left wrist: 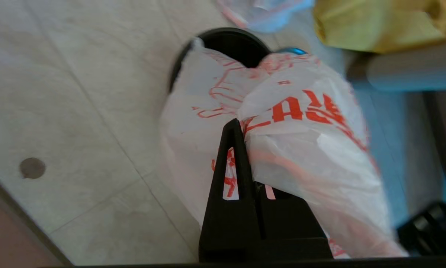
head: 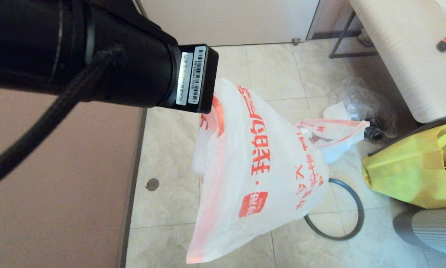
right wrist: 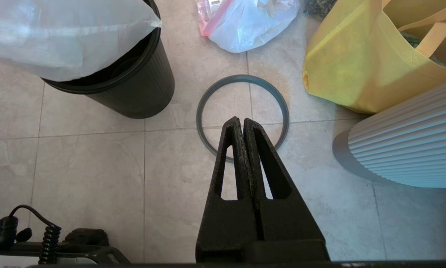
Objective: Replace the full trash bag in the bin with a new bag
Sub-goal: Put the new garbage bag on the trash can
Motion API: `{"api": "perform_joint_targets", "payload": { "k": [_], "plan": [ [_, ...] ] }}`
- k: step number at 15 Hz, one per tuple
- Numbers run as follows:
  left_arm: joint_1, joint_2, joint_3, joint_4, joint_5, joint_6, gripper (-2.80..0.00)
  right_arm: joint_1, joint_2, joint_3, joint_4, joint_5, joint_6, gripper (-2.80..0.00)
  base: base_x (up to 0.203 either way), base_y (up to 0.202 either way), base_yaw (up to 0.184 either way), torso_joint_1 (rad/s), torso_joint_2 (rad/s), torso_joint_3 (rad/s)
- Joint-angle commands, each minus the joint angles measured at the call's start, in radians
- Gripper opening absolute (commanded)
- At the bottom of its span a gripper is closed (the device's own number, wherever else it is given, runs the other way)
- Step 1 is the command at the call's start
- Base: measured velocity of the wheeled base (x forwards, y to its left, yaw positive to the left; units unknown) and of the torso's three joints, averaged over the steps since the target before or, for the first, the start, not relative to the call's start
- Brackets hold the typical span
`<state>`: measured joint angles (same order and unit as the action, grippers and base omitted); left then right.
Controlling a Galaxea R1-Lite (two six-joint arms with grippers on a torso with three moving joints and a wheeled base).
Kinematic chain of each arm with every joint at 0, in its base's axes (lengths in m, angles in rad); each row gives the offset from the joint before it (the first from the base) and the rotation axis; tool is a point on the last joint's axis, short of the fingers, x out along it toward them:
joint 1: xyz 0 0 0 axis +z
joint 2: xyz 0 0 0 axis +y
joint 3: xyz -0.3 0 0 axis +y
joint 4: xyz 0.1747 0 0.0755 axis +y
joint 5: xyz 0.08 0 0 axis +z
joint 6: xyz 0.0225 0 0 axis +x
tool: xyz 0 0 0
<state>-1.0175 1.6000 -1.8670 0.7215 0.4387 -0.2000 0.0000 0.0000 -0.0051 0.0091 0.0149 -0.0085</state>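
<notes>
New bag (head: 256, 167): white, printed in orange-red, hanging lengthwise from the left gripper (left wrist: 241, 128), whose fingers are pinched closed on a gathered fold near its top. The bag's lower end dangles at the mouth of the black bin (right wrist: 133, 85), which stands directly below and slightly ahead of that gripper. Grey hoop rim (right wrist: 242, 111): flat on the floor tiles beside the bin, beneath the right gripper (right wrist: 243, 121), fingers pressed together, empty. Full trash bag (head: 330, 136): on the floor beyond.
</notes>
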Motion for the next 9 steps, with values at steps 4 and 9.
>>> {"api": "perform_joint_targets", "payload": {
  "k": [4,9],
  "plan": [
    [0.060,0.042,-0.013,0.003,0.007,0.003,-2.80,-0.001,0.002,0.000,0.000,0.000,0.000,-2.80,0.000,0.000,0.000,0.000,0.00,0.000],
    [0.134,0.148,0.009,0.004,0.044,-0.009,-2.80,-0.002,0.002,0.000,0.000,0.000,0.001,-2.80,0.000,0.000,0.000,0.000,0.00,0.000]
  ]
}}
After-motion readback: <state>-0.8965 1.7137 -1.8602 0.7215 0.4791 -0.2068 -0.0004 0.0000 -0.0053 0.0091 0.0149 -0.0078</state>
